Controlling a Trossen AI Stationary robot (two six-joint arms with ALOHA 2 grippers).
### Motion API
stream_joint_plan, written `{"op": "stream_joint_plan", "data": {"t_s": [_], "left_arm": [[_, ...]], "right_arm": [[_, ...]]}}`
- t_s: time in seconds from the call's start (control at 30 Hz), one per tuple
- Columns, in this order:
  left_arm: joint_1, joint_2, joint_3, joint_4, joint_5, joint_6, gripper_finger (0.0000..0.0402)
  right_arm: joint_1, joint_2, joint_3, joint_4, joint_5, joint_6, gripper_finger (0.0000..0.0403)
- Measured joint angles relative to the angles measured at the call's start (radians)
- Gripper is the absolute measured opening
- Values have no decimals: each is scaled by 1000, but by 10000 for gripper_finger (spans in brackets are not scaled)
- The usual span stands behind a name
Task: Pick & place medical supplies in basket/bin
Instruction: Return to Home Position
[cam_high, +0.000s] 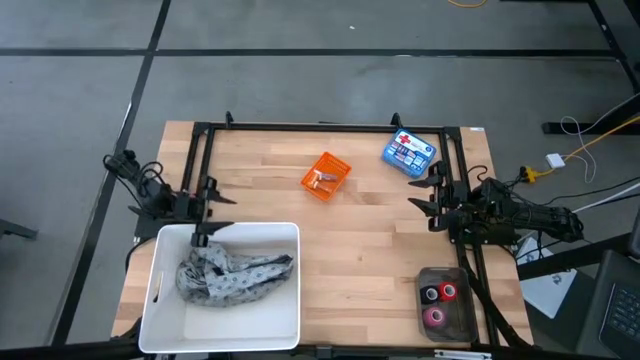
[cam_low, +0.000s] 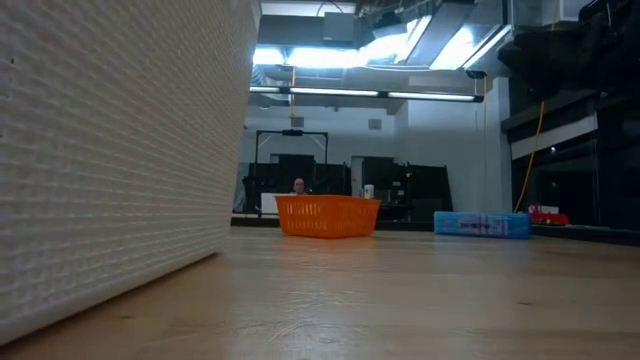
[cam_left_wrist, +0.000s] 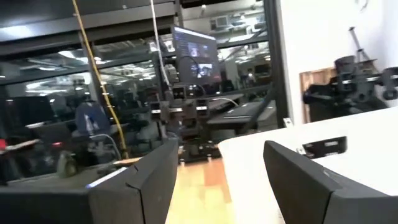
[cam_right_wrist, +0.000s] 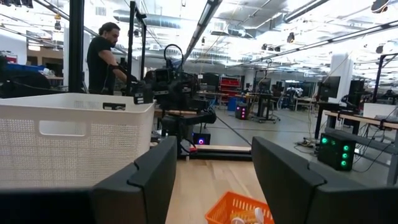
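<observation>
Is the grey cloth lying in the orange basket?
No, the grey cloth lies in the white tub, well apart from the orange basket.

The high view looks straight down on the table (cam_high: 360, 230). The low view sits at tabletop height beside the white tub (cam_low: 100, 150), facing the orange basket (cam_low: 328, 216). The right wrist view shares both, with the basket ahead of the right gripper (cam_right_wrist: 214, 152).

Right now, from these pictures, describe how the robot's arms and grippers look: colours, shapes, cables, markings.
Both are black, built of bulky, angular jointed links. The left arm and right arm carry dark cabling bunched along them. The left gripper and right gripper each end in two broad, blocky, matt dark fingers with slanted inner faces. No markings show.
</observation>
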Motion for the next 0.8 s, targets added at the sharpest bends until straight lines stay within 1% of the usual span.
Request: {"op": "stream_joint_plan", "data": {"t_s": [0.1,0.2,0.27,0.33,0.53,0.7,0.8], "left_arm": [[53,0,22,1,16,40,235],[123,0,90,-81,61,47,235],[178,0,124,-145,119,29,233],[239,0,139,-172,195,3,233],[428,0,111,-195,361,-58,235],[589,2,110,-211,476,-91,233],[665,2,110,-249,591,-144,235]], "right_arm": [[0,0,0,2,0,5,209],[0,0,0,5,0,5,209],[0,0,0,7,0,5,209],[0,0,0,7,0,7,209],[0,0,0,7,0,19,209],[0,0,0,7,0,19,209],[0,0,0,6,0,19,209]]}}
